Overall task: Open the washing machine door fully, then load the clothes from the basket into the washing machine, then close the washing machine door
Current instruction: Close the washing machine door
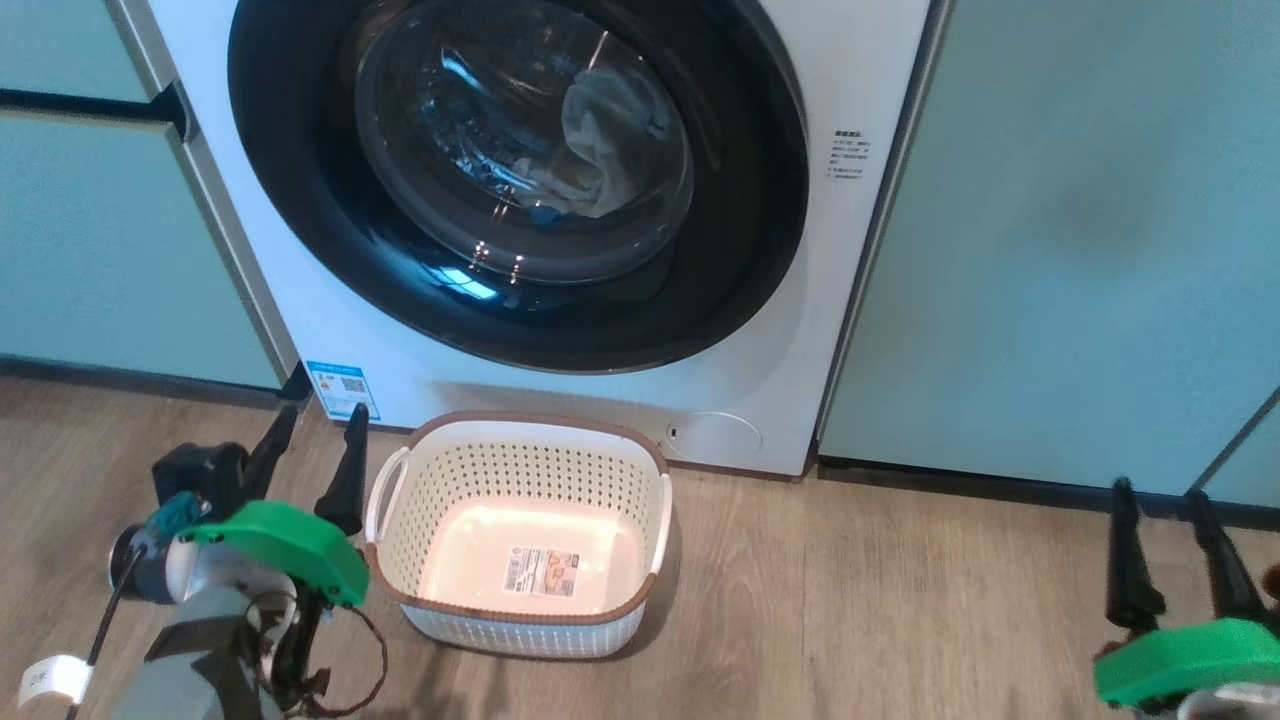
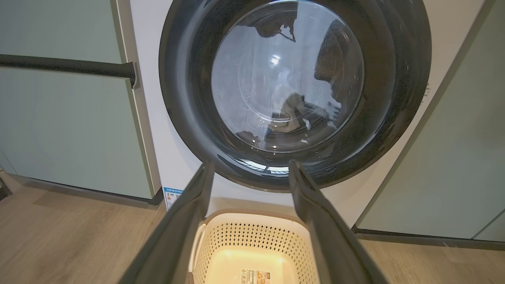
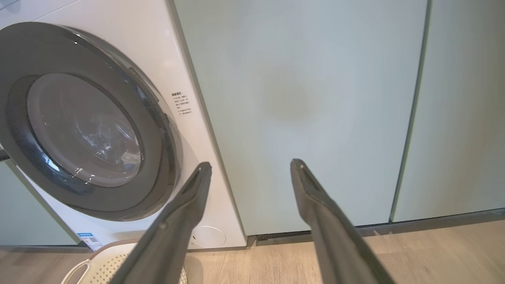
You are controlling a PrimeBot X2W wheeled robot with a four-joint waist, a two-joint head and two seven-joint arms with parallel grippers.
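Left pincer [image 1: 322, 412] spread wide, gripping nothing, just beside the basket [image 1: 640, 445]. Right pincer [image 1: 1158, 490] gapes too, above the floor [image 1: 850, 600]; washing machine door [image 1: 300, 200] shut, clothes [image 1: 610, 140] behind its glass.

Glossy door [image 1: 300, 200], perforated plastic basket [image 1: 520, 470]

- The washing machine door [image 1: 300, 230] ran off the top edge of the head view.
- Behind its glass, the clothes [image 1: 600, 140] were dim under reflections, and their shape could not be told.
- The basket [image 2: 256, 236] was cut by the left wrist view's bottom edge.
- Its label [image 1: 545, 572] and the small print [image 1: 850, 158] on the washing machine [image 1: 860, 300] were too small to read.
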